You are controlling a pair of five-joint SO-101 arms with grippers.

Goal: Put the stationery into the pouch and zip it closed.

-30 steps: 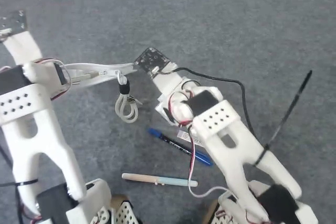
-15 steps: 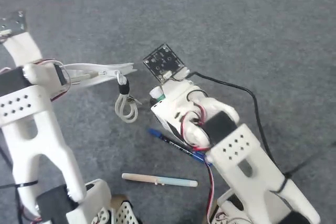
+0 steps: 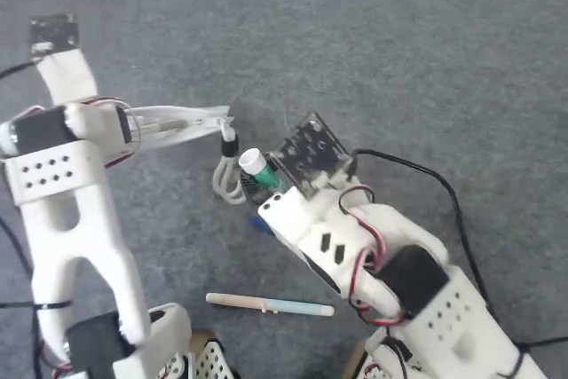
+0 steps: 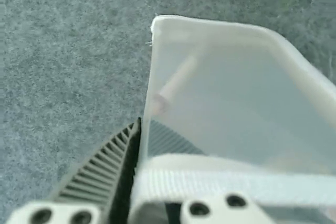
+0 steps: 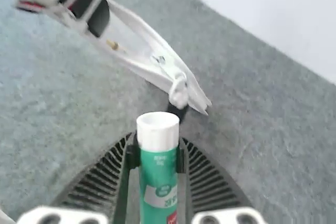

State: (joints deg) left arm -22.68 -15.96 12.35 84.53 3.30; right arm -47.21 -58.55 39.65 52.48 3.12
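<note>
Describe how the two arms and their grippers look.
The left arm and right arm are white plastic with black motors, grids of small holes, and red and white wires. A black cable runs from the right one. The left gripper and right gripper have black ribbed inner faces.

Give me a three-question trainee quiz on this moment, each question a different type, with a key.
1. Multiple choice: what does the right tool grip? A) glue stick B) eraser C) ruler
2. True or false: the pouch lies flat with nothing holding it.
3. Fill in: the glue stick's cap is ___.
Key: 1 A. 2 false, the left tool holds it. 3 white.
</note>
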